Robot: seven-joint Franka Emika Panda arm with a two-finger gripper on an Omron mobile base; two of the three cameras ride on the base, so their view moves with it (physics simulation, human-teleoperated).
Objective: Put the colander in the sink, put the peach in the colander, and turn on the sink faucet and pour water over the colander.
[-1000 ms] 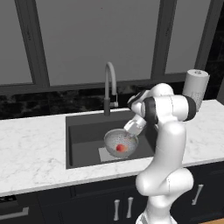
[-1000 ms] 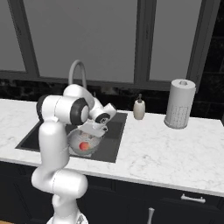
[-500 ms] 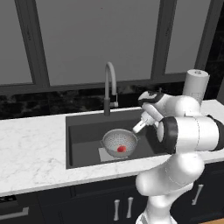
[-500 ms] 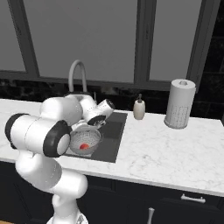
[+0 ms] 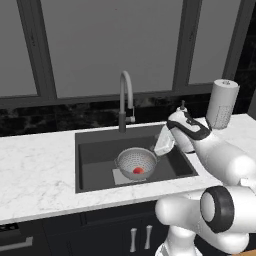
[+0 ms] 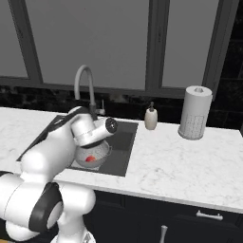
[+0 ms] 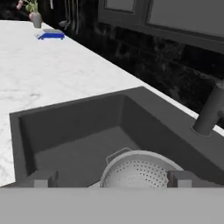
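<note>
My gripper point(image 7: 111, 178) is spread empty over colander point(image 5: 136, 161); sink faucet point(image 5: 124, 102) lever lies beyond, up and right of the fingers

Base cams flank arm, share sink point(image 5: 90, 150); hand cam close.
</note>
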